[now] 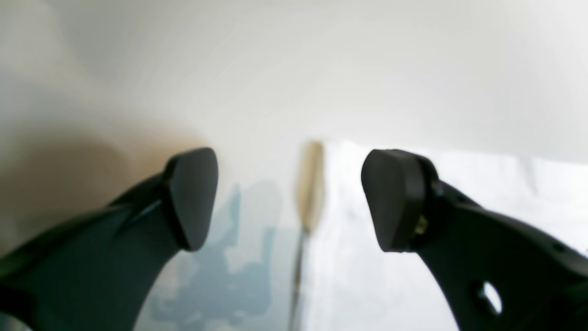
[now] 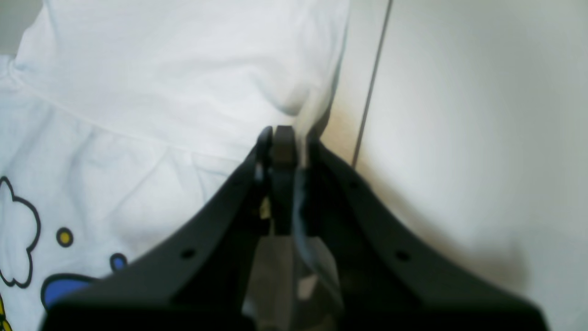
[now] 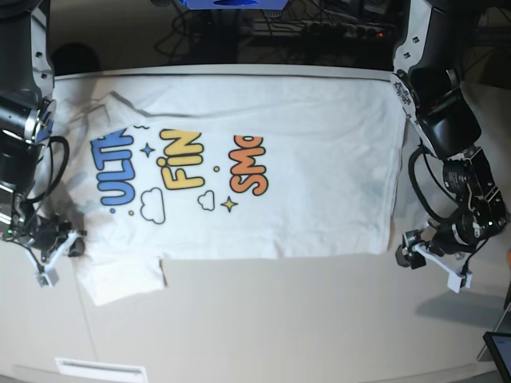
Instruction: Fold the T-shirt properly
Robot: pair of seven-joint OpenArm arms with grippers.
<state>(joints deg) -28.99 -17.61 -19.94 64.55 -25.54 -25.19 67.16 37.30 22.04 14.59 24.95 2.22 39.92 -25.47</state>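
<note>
Left wrist view is badly blurred: only the left gripper (image 1: 289,200) reads clearly, its 2 dark pads well apart with nothing between them. Below it lie pale cloth and a faint blue-grey patch, too soft to identify.

Right wrist view shows the right gripper (image 2: 287,142) with its fingers pressed together on a fold of white fabric at the T-shirt (image 2: 161,82) edge. A cloud outline, a yellow dot and a blue shape show at that frame's lower left, cut off by the border.

Base view alone gives the layout. The T-shirt (image 3: 303,183) lies spread flat, print up, across the far half of the table (image 3: 303,319), reaching nearly to the far edge. The lettering is partly folded under, so each word is cut short. 1 sleeve (image 3: 120,275) sticks out toward the near-left corner. The right gripper (image 3: 70,246) sits at the shirt's left edge by that sleeve; the left gripper (image 3: 406,257) sits just beside the shirt's near-right corner. Finger detail is too small to judge here.
</note>
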